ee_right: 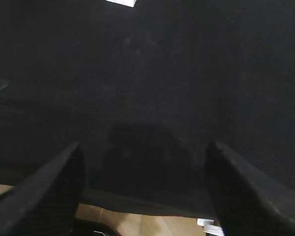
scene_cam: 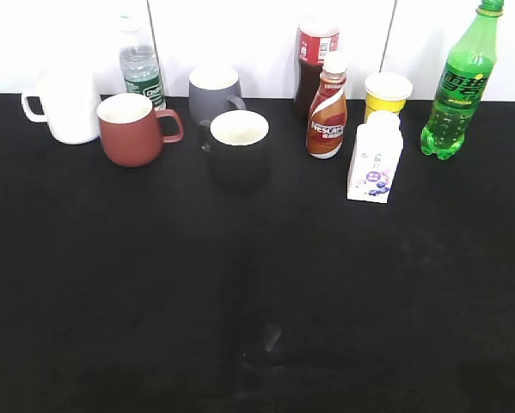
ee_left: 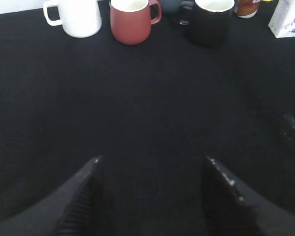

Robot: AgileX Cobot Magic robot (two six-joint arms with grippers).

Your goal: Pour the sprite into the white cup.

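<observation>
- While both arms hang low over the black counter [scene_cam: 257,301], the left fingers [ee_left: 90,184] and right fingers [ee_right: 63,182] are spread wide, holding nothing.
- The sprite [scene_cam: 459,86] stands upright at two o'clock.
- The white cup [scene_cam: 66,107] sits at ten o'clock, just beside a red mug [scene_cam: 132,129].

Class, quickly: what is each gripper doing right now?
Left gripper: open, holding nothing.
Right gripper: open, holding nothing.
</observation>
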